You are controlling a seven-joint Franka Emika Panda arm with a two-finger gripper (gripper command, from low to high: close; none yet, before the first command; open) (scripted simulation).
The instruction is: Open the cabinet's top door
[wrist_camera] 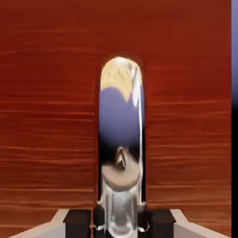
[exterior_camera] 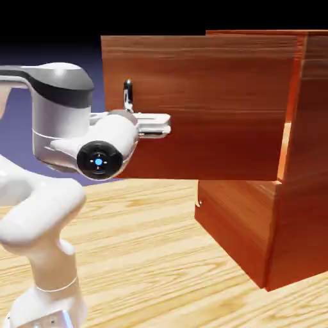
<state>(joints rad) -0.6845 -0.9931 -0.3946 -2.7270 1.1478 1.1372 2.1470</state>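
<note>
Evidently pinching the handle (wrist_camera: 120, 121) with the hand (wrist_camera: 120, 223) closed, one fingertip on each side, presumably to steer the door (exterior_camera: 211, 115) along its arc. Already well out to the left of the cabinet (exterior_camera: 306, 198); probably nearly done, though liable to slip if pulled off that arc.

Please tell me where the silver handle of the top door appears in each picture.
Exterior view: the silver handle is left of the middle, in the upper half, just above the pincer.
Hand view: it is upright in the middle, reaching down to the bottom edge.
Shared landmark: the wood-grain front of the top door, around the handle in both.
</note>
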